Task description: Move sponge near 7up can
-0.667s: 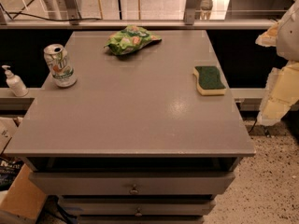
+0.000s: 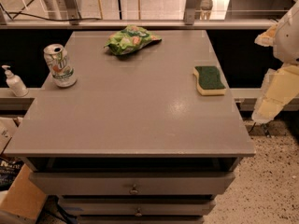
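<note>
Gripper (image 2: 276, 93) sits at the far right edge of the frame, beyond the right side of the table (image 2: 140, 120) and well above the height of its top; only pale yellow and white parts are in shot, and I can't tell whether it's apart or together. Nearest item is the sponge (image 2: 210, 80), centre-right of frame: lying flat on the grey tabletop close to the table's right edge, dark green scrub face up, yellow foam showing along its near side, apart from the gripper. Further left and towards the back edge, upper middle of frame, a crumpled green snack bag (image 2: 131, 39) lies on the top. 7up can (image 2: 60, 66) stands upright at the far left of the tabletop, upper left of frame, silver top with the opening visible, well apart from the sponge with bare tabletop between them. Off the table at the left edge, a small white pump bottle (image 2: 14, 81) stands on a lower ledge. Below the top, two drawers (image 2: 134, 183) with small knobs; cardboard box (image 2: 18, 199) at lower left, speckled floor (image 2: 275, 181) at lower right
</note>
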Tool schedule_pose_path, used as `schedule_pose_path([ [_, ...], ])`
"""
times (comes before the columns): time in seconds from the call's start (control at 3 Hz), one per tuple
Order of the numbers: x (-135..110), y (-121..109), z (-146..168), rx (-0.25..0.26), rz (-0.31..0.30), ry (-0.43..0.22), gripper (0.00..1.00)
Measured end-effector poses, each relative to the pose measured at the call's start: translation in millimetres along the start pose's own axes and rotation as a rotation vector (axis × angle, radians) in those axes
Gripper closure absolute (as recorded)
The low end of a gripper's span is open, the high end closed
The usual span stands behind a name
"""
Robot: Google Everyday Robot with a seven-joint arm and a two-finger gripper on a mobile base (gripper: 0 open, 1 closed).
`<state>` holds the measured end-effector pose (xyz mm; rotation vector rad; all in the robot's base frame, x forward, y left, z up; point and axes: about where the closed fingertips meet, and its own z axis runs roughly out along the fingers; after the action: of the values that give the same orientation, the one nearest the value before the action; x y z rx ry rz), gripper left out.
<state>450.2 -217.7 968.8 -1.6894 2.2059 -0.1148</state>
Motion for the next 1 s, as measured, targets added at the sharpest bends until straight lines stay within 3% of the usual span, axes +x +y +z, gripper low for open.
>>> schedule_pose_path([
  [0.67,-15.5,-56.1,67.3,0.116,0.005,-0.104,0.0],
  [1.0,-22.8,-89.1,108.2,0.125,0.033,-0.129,0.0],
])
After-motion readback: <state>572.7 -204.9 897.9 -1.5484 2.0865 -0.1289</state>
